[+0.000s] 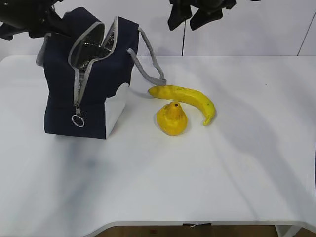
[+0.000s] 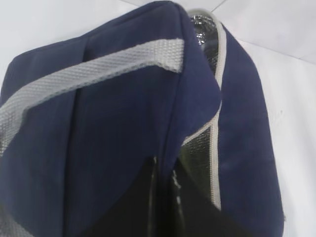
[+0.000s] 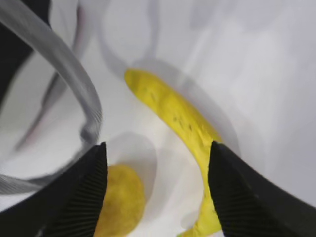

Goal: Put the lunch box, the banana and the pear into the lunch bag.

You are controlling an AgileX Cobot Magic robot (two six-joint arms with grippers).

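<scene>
Lunch bag (image 1: pixel 86 84) stands at the upper left of the exterior view on the white table (image 1: pixel 197 173), zipper undone and mouth gaping so the silver lining shows. The left gripper (image 2: pixel 163 197) is pressed together on the bag's left wall near the top edge, in the left wrist view pinching navy fabric beside the zipper tape; this hold most likely keeps the mouth open and the bag steady for loading. One grey handle (image 1: pixel 148 69) trails down the bag's right side toward the fruit.

Banana (image 1: pixel 185 98) lies right of the bag near frame centre, with the pear (image 1: pixel 172 119) just beside it on the near side. Whether the two touch cannot be told. The lunch box is not visible in any view; it may already sit inside the bag, but the interior is too dark to confirm.

Right gripper (image 3: pixel 155 192) hangs above the fruit with jaws spread wide, holding nothing. In the right wrist view the banana (image 3: pixel 182 123) and pear (image 3: pixel 121 202) lie below, apparently in line for a descent.
</scene>
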